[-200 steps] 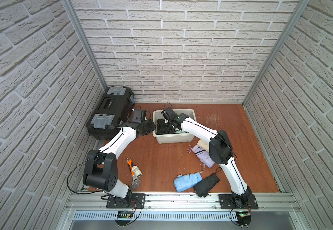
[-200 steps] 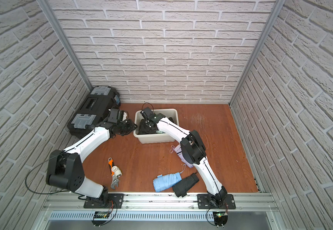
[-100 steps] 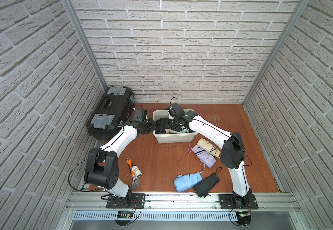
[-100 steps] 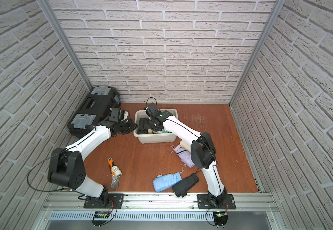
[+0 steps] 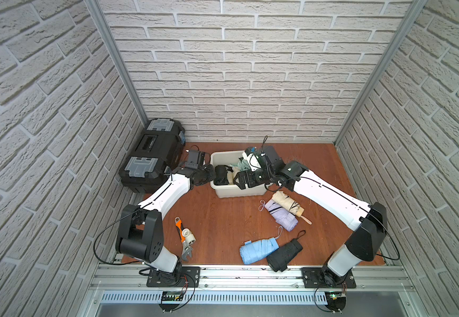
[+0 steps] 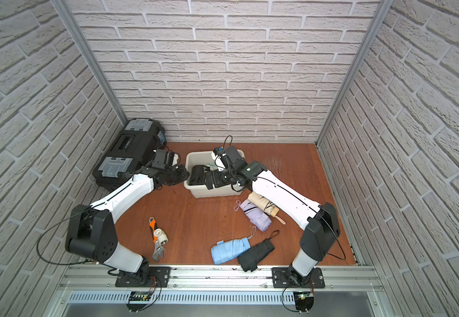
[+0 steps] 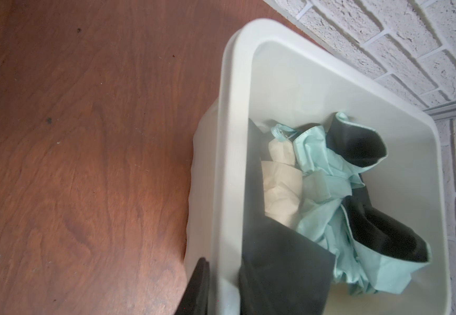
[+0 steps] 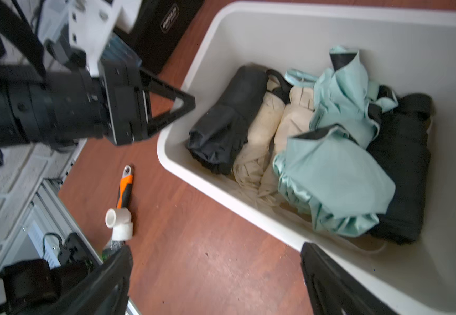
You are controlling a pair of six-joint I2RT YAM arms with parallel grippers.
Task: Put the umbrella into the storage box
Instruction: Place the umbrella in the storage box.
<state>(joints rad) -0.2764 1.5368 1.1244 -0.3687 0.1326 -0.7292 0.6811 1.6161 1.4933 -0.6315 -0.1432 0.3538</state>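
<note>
The storage box (image 5: 234,190) stands at the back of the floor, an off-white tub holding a black umbrella (image 8: 229,120), a cream one (image 8: 265,131) and a loosely folded mint-green one (image 8: 330,169). My left gripper (image 7: 224,289) is shut on the box's left rim (image 7: 229,136), one finger outside and one inside. In both top views it sits at that left side (image 5: 209,174) (image 6: 183,175). My right gripper (image 8: 218,272) hangs open over the box's front edge with nothing between its fingers, and shows in a top view (image 5: 240,179).
On the floor in front of the box lie a cream umbrella (image 5: 288,201), a lilac one (image 5: 282,216), a light blue one (image 5: 258,249) and a black one (image 5: 284,254). A black toolbox (image 5: 151,153) fills the back left corner. An orange-handled wrench (image 5: 181,238) and a white pipe fitting (image 5: 189,236) lie front left.
My right gripper opened and drew back from deep in the box to its front edge, the arm swinging out to the right. The left gripper stayed on the rim.
</note>
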